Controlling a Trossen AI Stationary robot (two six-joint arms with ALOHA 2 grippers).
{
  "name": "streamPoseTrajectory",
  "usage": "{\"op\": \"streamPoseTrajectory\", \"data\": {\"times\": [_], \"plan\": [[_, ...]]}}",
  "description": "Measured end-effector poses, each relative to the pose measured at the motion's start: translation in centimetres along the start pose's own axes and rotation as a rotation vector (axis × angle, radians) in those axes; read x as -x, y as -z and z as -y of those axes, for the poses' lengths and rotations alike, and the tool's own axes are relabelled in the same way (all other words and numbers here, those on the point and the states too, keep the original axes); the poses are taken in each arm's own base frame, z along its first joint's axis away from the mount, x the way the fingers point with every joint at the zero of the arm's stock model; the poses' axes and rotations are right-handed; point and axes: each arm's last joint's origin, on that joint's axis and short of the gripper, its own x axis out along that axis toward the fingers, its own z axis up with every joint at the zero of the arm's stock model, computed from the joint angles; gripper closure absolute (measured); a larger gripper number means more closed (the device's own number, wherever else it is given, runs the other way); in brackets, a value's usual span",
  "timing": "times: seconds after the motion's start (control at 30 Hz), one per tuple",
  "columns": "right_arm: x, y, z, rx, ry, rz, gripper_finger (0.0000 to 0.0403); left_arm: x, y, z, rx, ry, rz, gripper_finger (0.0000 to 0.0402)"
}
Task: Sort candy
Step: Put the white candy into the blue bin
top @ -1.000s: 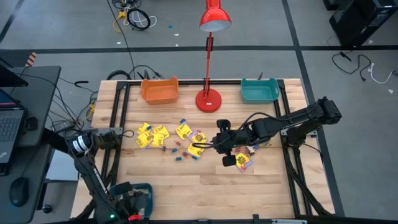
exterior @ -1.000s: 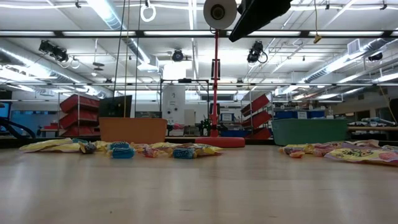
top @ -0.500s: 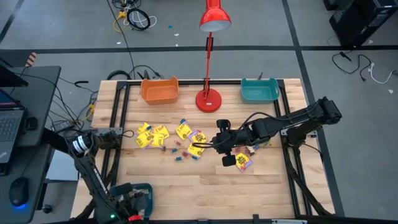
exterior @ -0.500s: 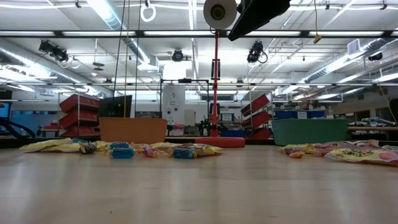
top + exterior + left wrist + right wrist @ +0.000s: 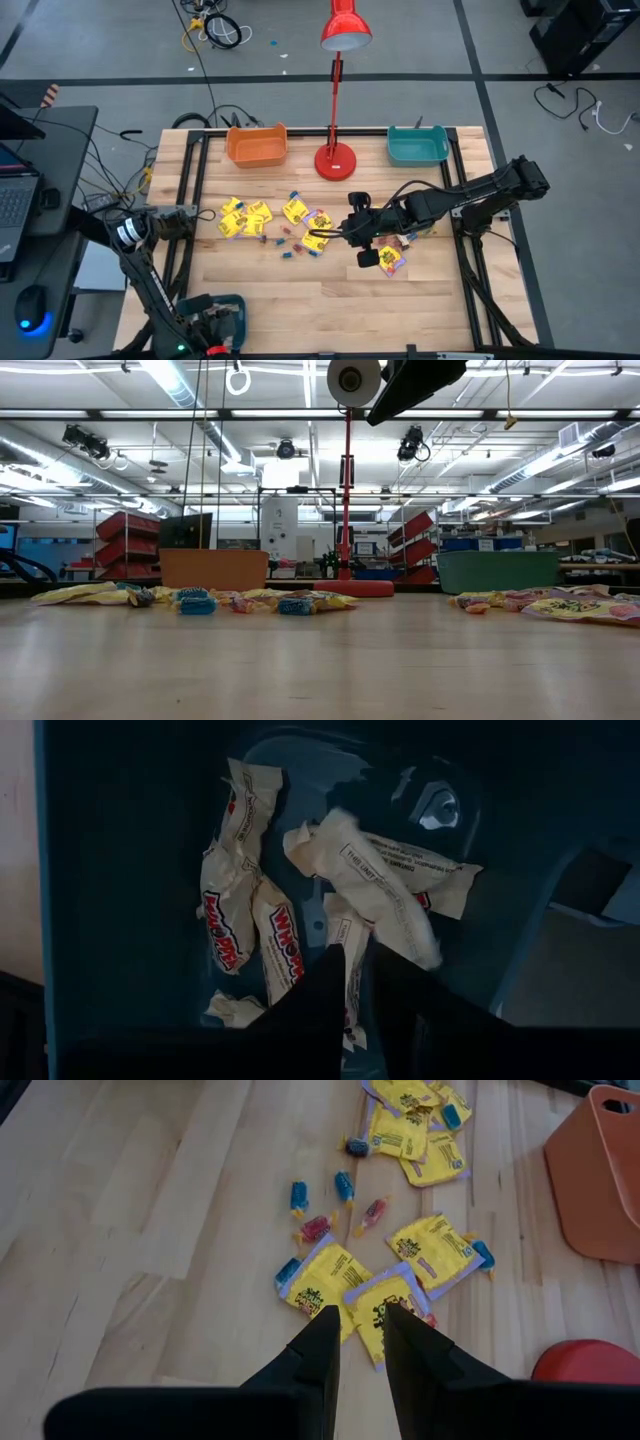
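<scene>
The candy lies scattered on the wooden table: yellow packets [image 5: 245, 218] [image 5: 435, 1250], small blue and red pieces [image 5: 285, 243] [image 5: 315, 1228], and a purple-edged packet [image 5: 392, 262]. My right gripper [image 5: 318, 236] [image 5: 358, 1320] hangs slanted above two yellow packets [image 5: 340, 1285], its fingers narrowly open with nothing between them. At the near left corner my left gripper [image 5: 358, 970] points down into a dark blue bin [image 5: 238, 305] [image 5: 120, 870]. Several pale beige bars [image 5: 375, 880] lie on the bin's floor. Its fingers stand narrowly apart above them.
An orange bin [image 5: 257, 146] and a teal bin [image 5: 417, 146] stand at the far edge, with a red lamp's base [image 5: 336, 160] between them. Bare wood [image 5: 330, 300] lies toward the near edge. A laptop desk [image 5: 15, 200] stands left of the table.
</scene>
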Motion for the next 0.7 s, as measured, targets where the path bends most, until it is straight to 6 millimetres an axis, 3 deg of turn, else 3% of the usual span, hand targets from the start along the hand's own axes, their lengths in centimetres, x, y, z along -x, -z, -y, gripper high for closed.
{"op": "streamPoseTrajectory", "data": {"times": [0.2,0.4,0.57,0.7], "plan": [[0.3,0.1,0.1,0.01,0.0,-0.008,0.0334,1.0,-0.1,0.2,0.001,0.007,-0.002,0.0341],[2.3,0.4,0.4,-0.013,-0.001,-0.005,0.0334,4.6,-0.4,0.1,-0.003,-0.028,0.03,0.0341],[4.1,1.1,0.6,-0.046,-0.005,-0.047,0.0334,8.0,-1.1,-0.6,-0.043,-0.095,0.198,0.0341],[5.1,2.0,0.4,-0.08,-0.007,-0.112,0.0334,9.6,-2.0,-0.9,-0.155,-0.119,0.412,0.0341]]}}
